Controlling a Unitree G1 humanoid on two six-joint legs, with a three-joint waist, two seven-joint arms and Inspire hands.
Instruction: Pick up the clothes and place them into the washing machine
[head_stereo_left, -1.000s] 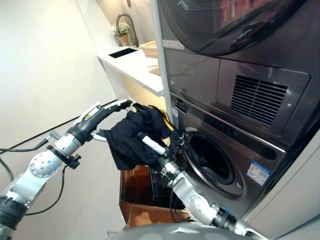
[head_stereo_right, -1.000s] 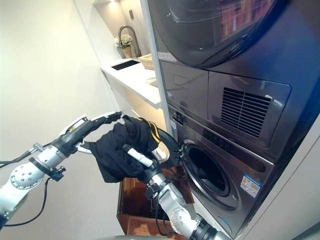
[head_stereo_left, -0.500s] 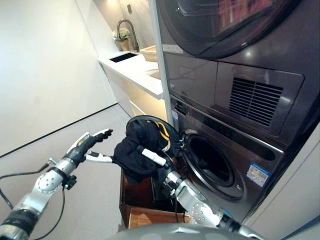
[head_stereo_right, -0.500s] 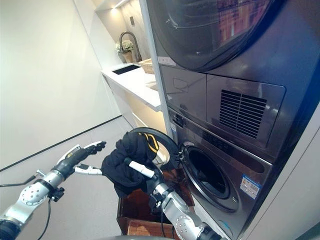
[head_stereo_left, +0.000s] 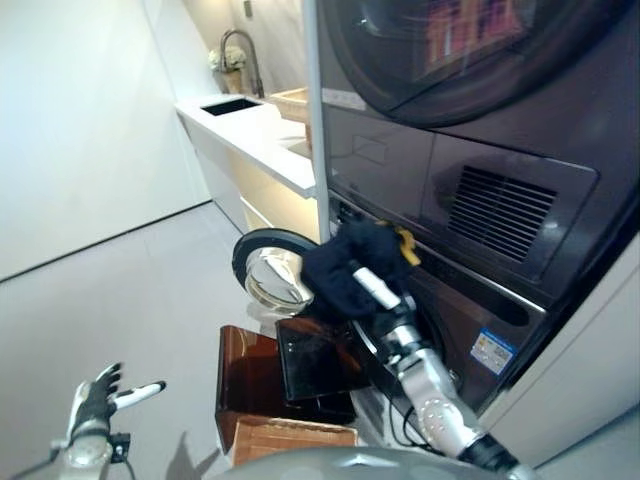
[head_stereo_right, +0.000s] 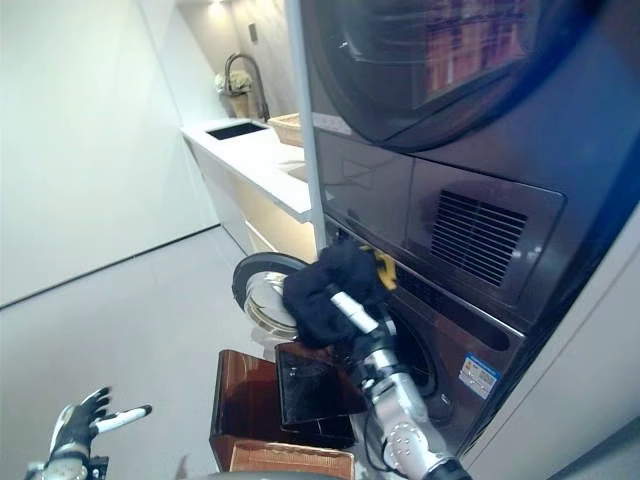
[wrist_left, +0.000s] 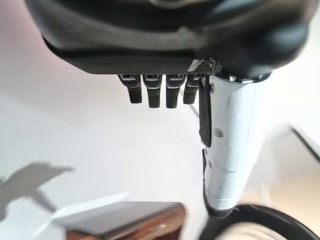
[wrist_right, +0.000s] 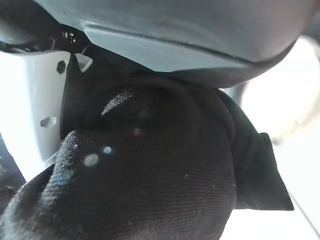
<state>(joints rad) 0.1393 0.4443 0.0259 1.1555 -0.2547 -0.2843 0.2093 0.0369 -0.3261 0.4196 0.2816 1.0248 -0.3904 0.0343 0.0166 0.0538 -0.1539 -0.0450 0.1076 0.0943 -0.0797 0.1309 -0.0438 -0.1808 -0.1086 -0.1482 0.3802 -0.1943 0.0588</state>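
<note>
— Where the stacked machines fill the right side, how much of each shows?

— Only the lower curve of the upper unit's (head_stereo_left: 470, 60) dark glass door; the rest is cut off at the top edge. Below it sits the washing machine (head_stereo_left: 480, 300), with a vent grille and a sticker low on its front. Its drum opening is almost wholly hidden behind the right arm and the cloth.

— And the washer's door?

— The round door (head_stereo_left: 268, 268) stands swung out to the left of the opening, glass facing us.

— Anything further off?

— A white bench (head_stereo_left: 250, 125) runs along the far wall with a sink, a curved tap and a woven basket; small and hard to read. Under the door a brown wooden box (head_stereo_left: 255, 380) sits on the floor, with a dark panel leaning in it.

— Where are the clothes?

— The black clothes (head_stereo_left: 350, 270), with a yellow patch at the top, are bunched at the washer's front, right at the hidden opening, held up by the right hand (head_stereo_left: 372, 288). In the right wrist view the cloth swallows the fingers, so I cannot tell their curl.

— The left hand?

— The left hand (head_stereo_left: 100, 395) is low over the floor, well apart from the machine, its fingers (wrist_left: 152, 92) released and holding nothing.
</note>
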